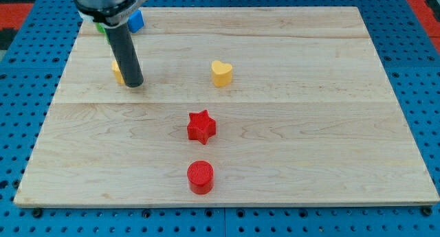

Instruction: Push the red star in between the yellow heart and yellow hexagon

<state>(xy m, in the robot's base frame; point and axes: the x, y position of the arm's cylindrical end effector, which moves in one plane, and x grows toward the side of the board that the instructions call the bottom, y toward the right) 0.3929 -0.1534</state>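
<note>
Two red blocks, a star (201,126) and a cylinder (201,176), sit mid-desk (330,127); one yellow heart (221,73); the rod's tip (134,83) touches one yellow hexagon (117,71); no grasping tool shows.

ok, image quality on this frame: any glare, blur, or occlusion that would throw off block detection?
Camera view: lighting is even and soft, no hard glare on the wooden board. The red star, red cylinder and yellow heart look sharp, with faint shadows. My tip and rod hide most of a yellow block. The blue block and a green block are partly covered at the view's top.
</note>
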